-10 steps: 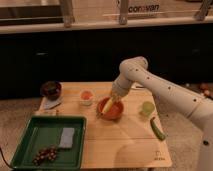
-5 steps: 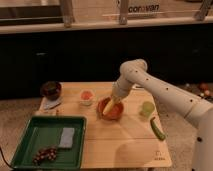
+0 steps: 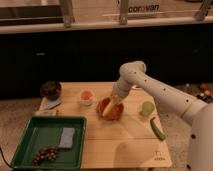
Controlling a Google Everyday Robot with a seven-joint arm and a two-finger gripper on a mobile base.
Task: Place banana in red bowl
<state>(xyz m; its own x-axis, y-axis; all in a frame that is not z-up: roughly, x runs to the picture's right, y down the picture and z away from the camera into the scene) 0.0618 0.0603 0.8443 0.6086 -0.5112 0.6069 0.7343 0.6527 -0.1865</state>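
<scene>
The red bowl sits near the middle of the wooden table. My gripper reaches down from the right, directly over the bowl. It is shut on the pale yellow banana. The banana hangs tilted, with its lower end inside the bowl's rim. I cannot tell whether the banana touches the bowl's bottom. The arm hides the far side of the bowl.
A dark brown bowl stands at the back left and a small white cup with orange contents just left of the red bowl. A light green cup and a dark green vegetable lie to the right. A green tray at front left holds a grey sponge and grapes.
My gripper with the banana has stayed over the red bowl and dipped only slightly lower. Nothing else on the table has moved.
</scene>
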